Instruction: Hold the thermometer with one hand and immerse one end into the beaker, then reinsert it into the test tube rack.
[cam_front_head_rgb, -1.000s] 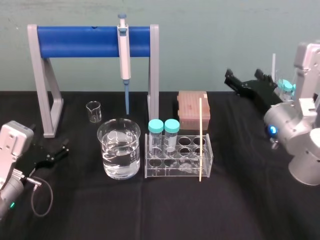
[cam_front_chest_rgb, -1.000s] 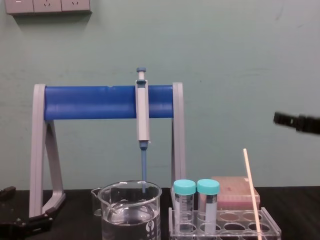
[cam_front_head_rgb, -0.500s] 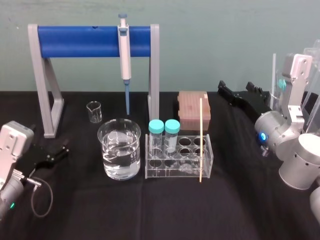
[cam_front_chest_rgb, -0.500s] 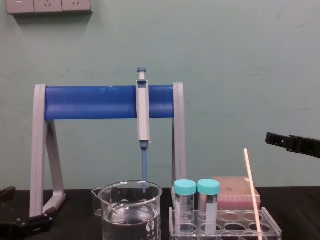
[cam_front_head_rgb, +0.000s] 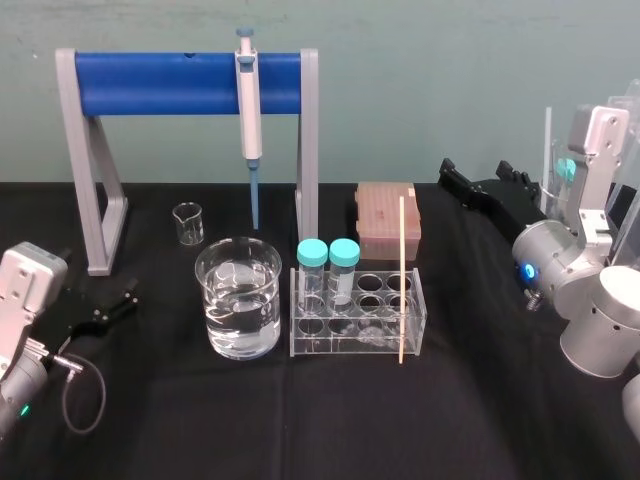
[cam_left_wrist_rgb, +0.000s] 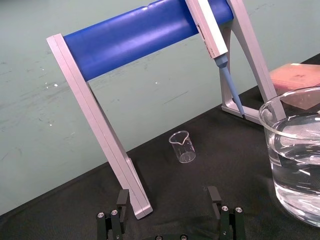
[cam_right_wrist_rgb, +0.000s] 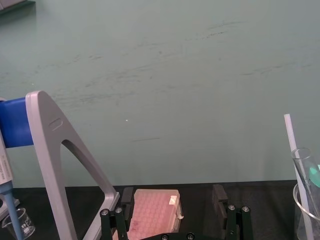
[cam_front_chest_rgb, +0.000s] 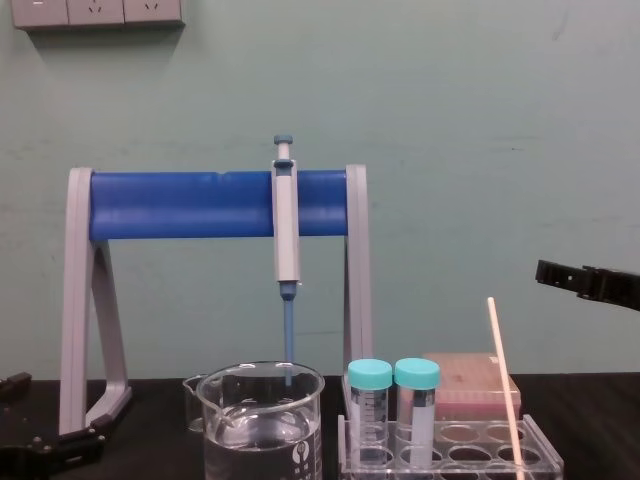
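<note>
The thermometer (cam_front_head_rgb: 401, 280) stands in the test tube rack (cam_front_head_rgb: 358, 347), at the rack's right end with its foot near the front edge. It rises well above the rack. In the chest view it (cam_front_chest_rgb: 505, 390) leans slightly, its top tipped toward the rack's left end (cam_front_chest_rgb: 450, 462). Nothing holds it.

The beaker (cam_front_head_rgb: 238, 300) sits on the black bench (cam_front_head_rgb: 300, 430) just left of the rack and is partly filled with clear liquid. Two tubes with teal caps (cam_front_head_rgb: 312, 252) stand side by side in holes at the rack's left end. A pink box (cam_front_head_rgb: 386, 220) lies just behind the rack. Behind the rack and to its left, a grey-and-blue pipette (cam_front_head_rgb: 247, 110) hangs from a stand with a blue bar (cam_front_head_rgb: 170, 83), and a small glass beaker (cam_front_head_rgb: 187, 222) sits under that bar.

The right hand (cam_front_head_rgb: 478, 178) hovers behind the rack and to its right, raised off the bench and well apart from the thermometer. In its wrist view its fingers (cam_right_wrist_rgb: 127, 200) are spread with nothing between them. The left hand (cam_front_head_rgb: 100, 302) rests low, far to the left of the rack and beyond the beaker. Its fingers (cam_left_wrist_rgb: 122, 200) are likewise parted and empty.
</note>
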